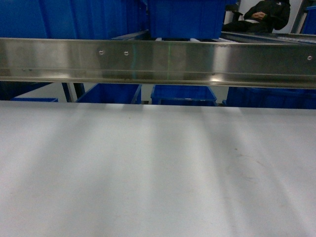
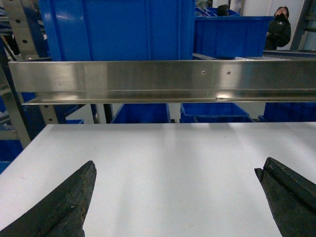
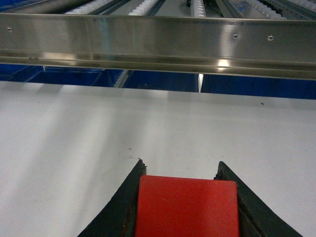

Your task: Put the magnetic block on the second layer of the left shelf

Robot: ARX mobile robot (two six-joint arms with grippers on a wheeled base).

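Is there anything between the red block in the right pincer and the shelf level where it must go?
Yes. The small red cube, held in the right pincer, faces the horizontal shiny steel front rail. The roller rails lie beyond and above that rail, so the cube probably has to rise over it.

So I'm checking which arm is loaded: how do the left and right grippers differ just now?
The right gripper is shut on the red magnetic block; the left gripper holds nothing. The left's fingers are spread wide, the right's close against the block. Both hang over the white table, facing the steel rail.
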